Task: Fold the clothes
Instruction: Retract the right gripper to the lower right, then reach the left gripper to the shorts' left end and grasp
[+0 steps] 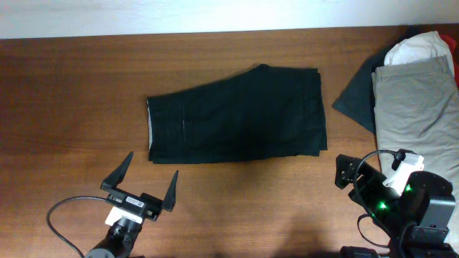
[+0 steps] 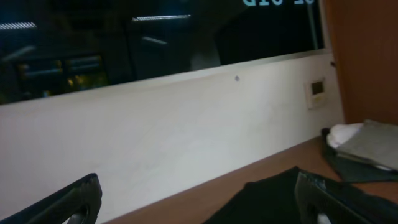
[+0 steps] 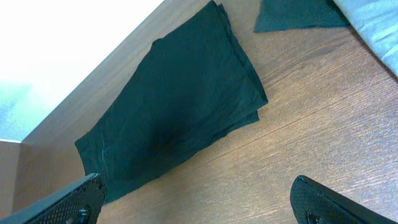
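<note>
Black shorts (image 1: 237,115) lie flat mid-bench (image 1: 72,86), seemingly halved leg over leg, pale waistband left. Left fingers (image 1: 171,193) and right fingers (image 3: 68,202) wide, empty, flanking near edge, likely poised for next fold. Beige shorts (image 1: 416,107) wait far right.

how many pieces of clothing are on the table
5: black shorts at centre; piled at the right edge, beige shorts, a white garment, a dark grey garment, a red sliver. More may hide underneath.
</note>
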You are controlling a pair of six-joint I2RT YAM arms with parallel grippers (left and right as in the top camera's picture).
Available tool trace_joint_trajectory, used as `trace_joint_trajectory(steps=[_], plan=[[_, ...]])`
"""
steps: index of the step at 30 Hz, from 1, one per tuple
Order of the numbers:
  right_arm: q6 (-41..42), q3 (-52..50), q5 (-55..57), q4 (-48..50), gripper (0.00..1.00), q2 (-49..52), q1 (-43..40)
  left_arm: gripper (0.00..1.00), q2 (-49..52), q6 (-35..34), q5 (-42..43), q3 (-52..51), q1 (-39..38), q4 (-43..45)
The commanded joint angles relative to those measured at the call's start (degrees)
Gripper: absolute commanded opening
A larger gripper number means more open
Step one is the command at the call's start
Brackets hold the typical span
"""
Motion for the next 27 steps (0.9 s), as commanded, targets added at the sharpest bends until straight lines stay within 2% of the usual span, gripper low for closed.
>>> trace_joint_trajectory(steps=[1, 4, 5, 6, 7, 9, 11, 13, 14, 15, 16, 20, 22, 23, 27], plan=[[0.5, -0.3, 1.7, 2.1, 0.99, 0.0, -0.3, 0.99, -0.2, -3.5, 3.0, 4.3, -0.1, -4.3], [0.5, -0.3, 2.1, 2.2, 0.99, 0.0, -0.3, 0.99, 8.1, -3.2, 3.5, 14.3, -0.1, -13.1], [0.5, -0.3, 2.1, 2.2, 0.99, 0.0, -0.3, 0.99, 14.0, -2.7, 4.7, 19.2, -0.1, -16.5], [0.5, -0.3, 2.1, 2.2, 0.98, 0.0, -0.3, 0.99, 20.5, -1.5, 7.3, 24.3, -0.1, -20.2], [0.5, -0.3, 2.1, 2.2, 0.99, 0.0, -0.3, 0.99, 28.3, 1.3, 15.1, 29.5, -0.1, -21.7], [0.5, -0.3, 2.1, 2.2, 0.99, 0.0, -0.3, 0.99, 37.9, 1.3, 25.9, 31.3, -0.1, -16.1], [0.5, -0.3, 2.1, 2.2, 0.99, 0.0, -0.3, 0.99, 43.6, 0.1, 27.3, 31.5, -0.1, -13.1], [0.5, -0.3, 2.1, 2.2, 0.99, 0.0, -0.3, 0.99, 51.4, -2.0, 21.9, 35.2, -0.1, -15.9], [0.5, -0.3, 2.1, 2.2, 0.99, 0.0, -0.3, 0.99, 54.8, -2.0, 17.6, 39.1, -0.1, -22.0], [0.5, -0.3, 2.1, 2.2, 0.99, 0.0, -0.3, 0.99, 59.6, -1.5, 7.0, 46.6, -1.1, -34.7], [0.5, -0.3, 2.1, 2.2, 0.99, 0.0, -0.3, 0.99, 62.8, -1.5, 1.4, 51.3, -2.3, -41.1], [0.5, -0.3, 2.1, 2.2, 0.99, 0.0, -0.3, 0.99, 71.7, -1.8, 0.0, 53.9, -4.0, -38.6], [0.5, -0.3, 2.1, 2.2, 0.99, 0.0, -0.3, 0.99, 76.9, -8.2, -11.7, 53.9, -3.9, -37.0], [0.5, -0.3, 2.1, 2.2, 0.99, 0.0, -0.3, 0.99, 79.9, -9.3, -14.7, 54.2, -3.9, -37.0], [0.5, -0.3, 2.1, 2.2, 0.99, 0.0, -0.3, 0.99, 90.8, -9.2, -13.2, 55.8, 1.9, -39.8]])
